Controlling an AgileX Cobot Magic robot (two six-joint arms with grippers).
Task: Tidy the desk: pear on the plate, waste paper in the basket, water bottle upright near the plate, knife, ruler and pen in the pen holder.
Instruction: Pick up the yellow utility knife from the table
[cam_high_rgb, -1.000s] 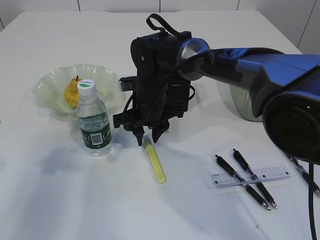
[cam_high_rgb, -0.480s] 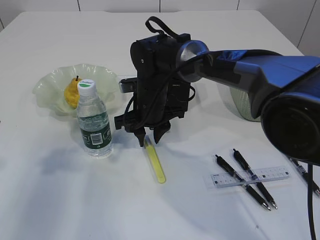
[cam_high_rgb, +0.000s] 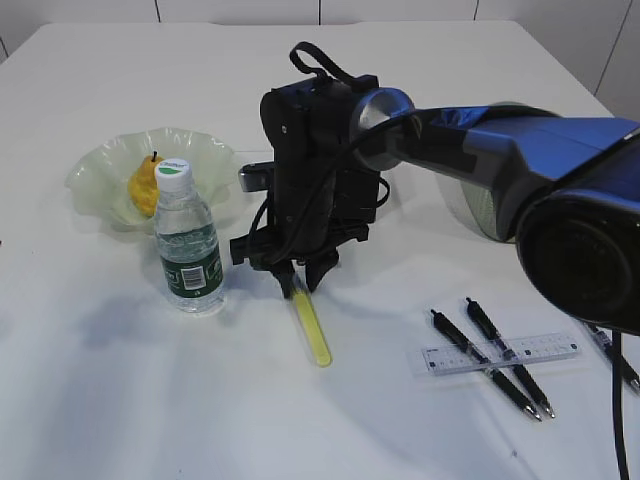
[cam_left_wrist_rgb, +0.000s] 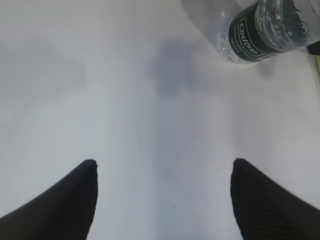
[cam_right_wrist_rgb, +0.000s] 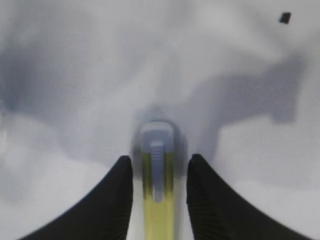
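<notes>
The yellow knife (cam_high_rgb: 311, 325) lies flat on the white desk (cam_high_rgb: 120, 400). My right gripper (cam_high_rgb: 300, 285) stands over its far end. In the right wrist view the knife (cam_right_wrist_rgb: 159, 200) runs between the fingers of the right gripper (cam_right_wrist_rgb: 159, 160), which is open with a thin gap on each side. The pear (cam_high_rgb: 145, 185) lies in the pale green plate (cam_high_rgb: 100, 165). Upright in front of the plate is the water bottle (cam_high_rgb: 188, 245). The clear ruler (cam_high_rgb: 500, 353) lies across two black pens (cam_high_rgb: 485, 365). My left gripper (cam_left_wrist_rgb: 165, 165) is open over bare desk, bottle (cam_left_wrist_rgb: 265, 30) beyond. The pen holder shows partly behind my right gripper; the waste paper is not seen.
The sage-green basket (cam_high_rgb: 478, 208) shows partly behind my right arm at the back right. A third pen (cam_high_rgb: 612, 352) lies at the right edge.
My right gripper has come down a little over the knife's far end and its fingers have drawn slightly closer together. The knife, bottle and pens have not moved.
</notes>
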